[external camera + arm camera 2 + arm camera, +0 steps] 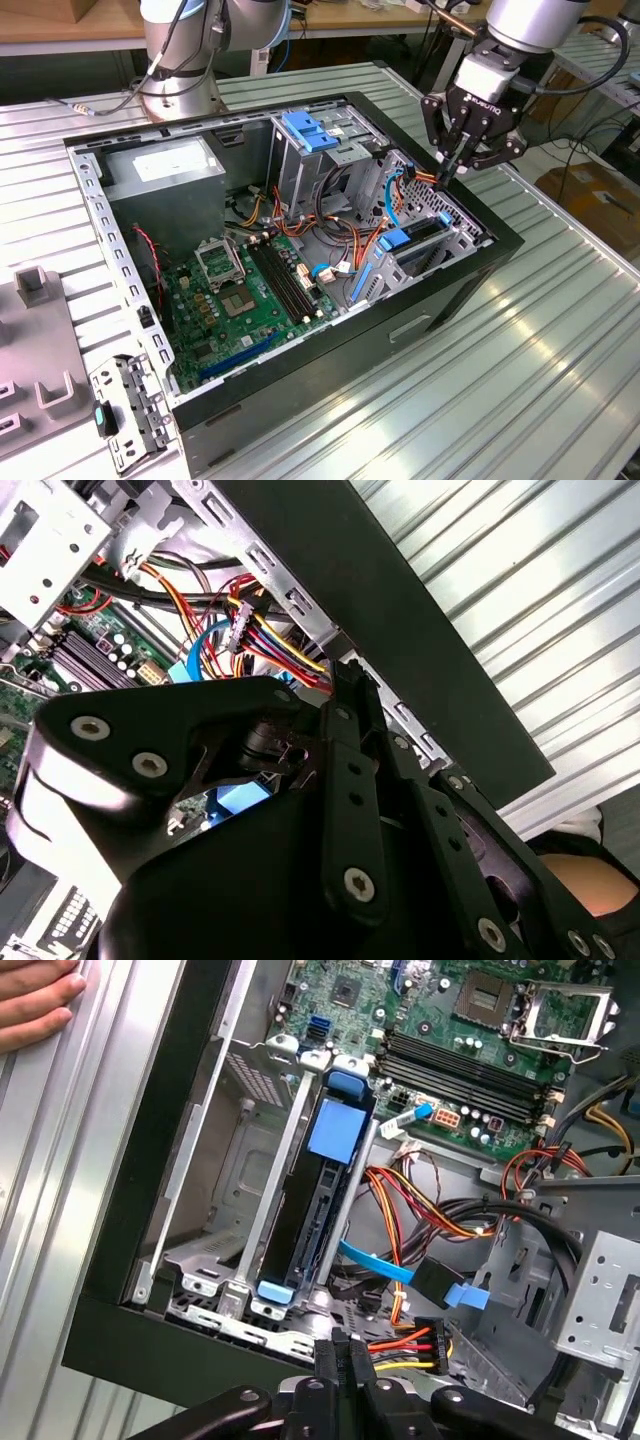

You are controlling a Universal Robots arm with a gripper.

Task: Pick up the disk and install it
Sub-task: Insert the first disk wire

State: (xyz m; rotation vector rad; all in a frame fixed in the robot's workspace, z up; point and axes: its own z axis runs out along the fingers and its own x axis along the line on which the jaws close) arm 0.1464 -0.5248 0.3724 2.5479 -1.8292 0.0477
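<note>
Claw (340, 1357) was pinched shut on pwr cables (410, 1345) at the PC case (130, 1210) rim. Beyond, the disk (315, 1210) stood on edge in its bay, blue tabs at both ends. Farther in lay the mobo (420, 990); a hand (35, 1000) rested on the bench (60, 1160).

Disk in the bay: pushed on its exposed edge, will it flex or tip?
Probably rigid: the disk looks like a solid flat slab, unlikely to flex. It stands on edge between the bay's metal rails, so it should slide along them rather than tip. Its blue plastic tab may be the weak spot.
</note>
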